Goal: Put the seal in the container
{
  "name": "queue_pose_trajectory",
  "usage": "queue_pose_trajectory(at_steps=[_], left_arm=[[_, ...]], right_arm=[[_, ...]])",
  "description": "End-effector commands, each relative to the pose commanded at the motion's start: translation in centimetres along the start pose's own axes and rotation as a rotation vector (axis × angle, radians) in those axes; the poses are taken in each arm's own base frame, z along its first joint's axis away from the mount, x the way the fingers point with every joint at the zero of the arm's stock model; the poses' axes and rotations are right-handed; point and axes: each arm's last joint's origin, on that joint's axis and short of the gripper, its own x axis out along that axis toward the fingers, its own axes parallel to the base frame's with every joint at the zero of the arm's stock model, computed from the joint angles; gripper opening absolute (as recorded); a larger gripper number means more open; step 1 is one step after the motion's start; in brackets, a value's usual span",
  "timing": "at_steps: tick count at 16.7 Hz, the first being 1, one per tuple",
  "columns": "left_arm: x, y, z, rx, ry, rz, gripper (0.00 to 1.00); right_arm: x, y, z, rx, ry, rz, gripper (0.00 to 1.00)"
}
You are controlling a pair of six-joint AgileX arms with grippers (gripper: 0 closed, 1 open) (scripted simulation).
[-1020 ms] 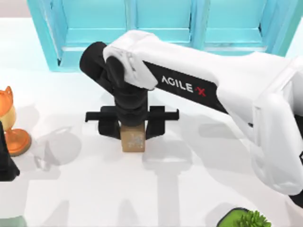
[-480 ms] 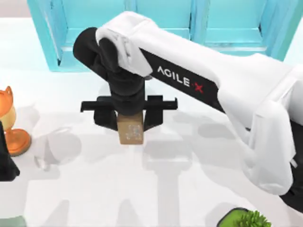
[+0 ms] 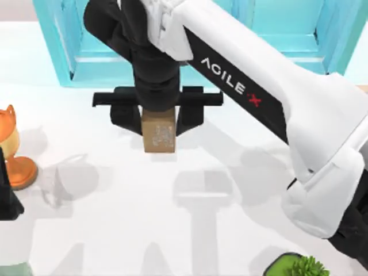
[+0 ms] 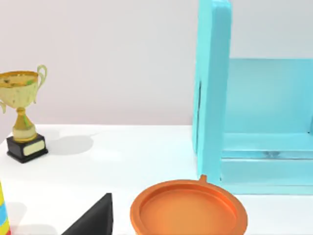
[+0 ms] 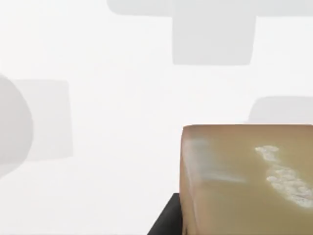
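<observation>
The seal (image 3: 159, 137) is a small tan-brown block with whitish marks. It hangs above the white table, and my right gripper (image 3: 158, 119) is shut on it from above. In the right wrist view the seal (image 5: 244, 181) sits close up, with only shadows on the table beneath. The container (image 3: 190, 34) is a turquoise open-fronted box along the table's back edge, just behind the held seal. In the left wrist view the container (image 4: 254, 122) stands past an orange dish. My left gripper (image 3: 6, 192) stays parked at the left edge.
An orange object (image 3: 8, 123) on a round orange base stands at the far left. A green plant (image 3: 299, 265) sits at the front right. The left wrist view shows a gold trophy (image 4: 22, 122) and an orange round dish (image 4: 188, 210).
My right gripper has lifted the seal off the table and carried it toward the back, nearer the turquoise container. The left arm has not moved.
</observation>
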Motion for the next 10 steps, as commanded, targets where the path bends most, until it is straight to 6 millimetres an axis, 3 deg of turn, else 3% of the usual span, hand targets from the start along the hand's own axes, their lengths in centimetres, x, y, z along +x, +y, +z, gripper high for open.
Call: queue_pose_trajectory(at_steps=[7, 10], left_arm=[[0.0, 0.0, 0.0, 0.0, 0.0, 0.0, 1.0], [0.0, 0.0, 0.0, 0.0, 0.0, 0.0, 1.0]], right_arm=[[-0.6, -0.4, 0.2, -0.002, -0.007, 0.003, 0.0], [-3.1, -3.8, 2.4, -0.015, -0.045, 0.016, 0.0]])
